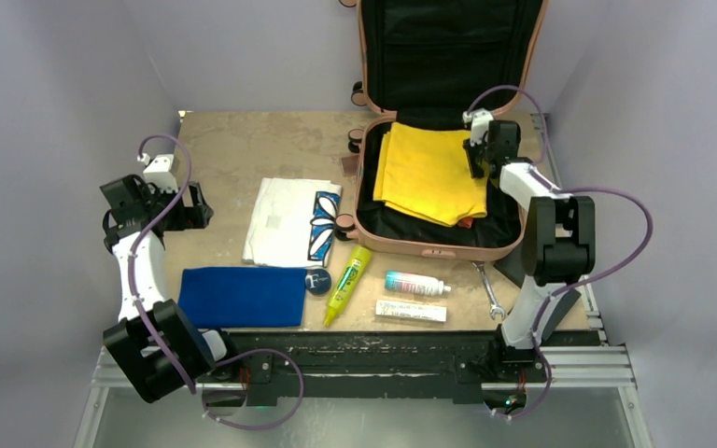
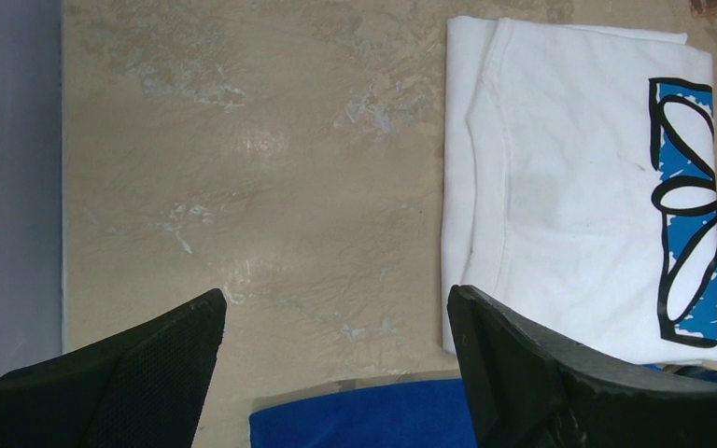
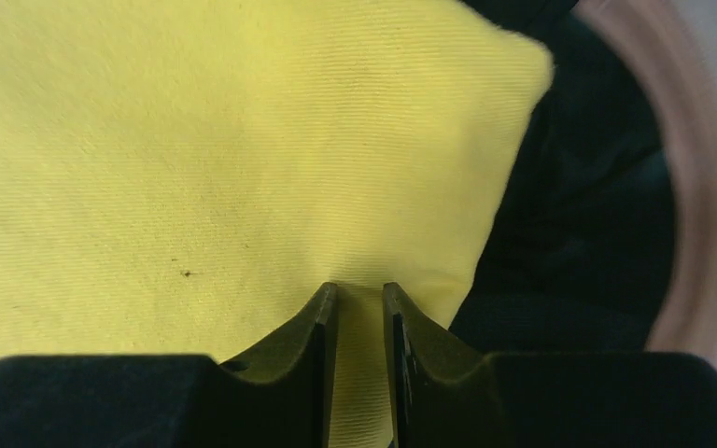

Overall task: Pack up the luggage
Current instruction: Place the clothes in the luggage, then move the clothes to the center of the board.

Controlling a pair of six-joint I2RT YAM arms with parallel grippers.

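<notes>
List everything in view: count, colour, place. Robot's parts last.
luggage: one, salmon-pink, open, table's far right
yellow cloth: one, yellow, inside luggage
shirt: one, white, blue-black print, table centre
blue cloth: one, blue, near left
badge: one, dark blue, beside blue cloth
tube: one, yellow-green, before luggage
bottle: one, white-teal-pink, right of tube
box: one, white, near edge
wrench: one, silver, near right
table: one, tan
left hand: one, black, open over bare table
right hand: one, black, slightly open at yellow cloth
</notes>
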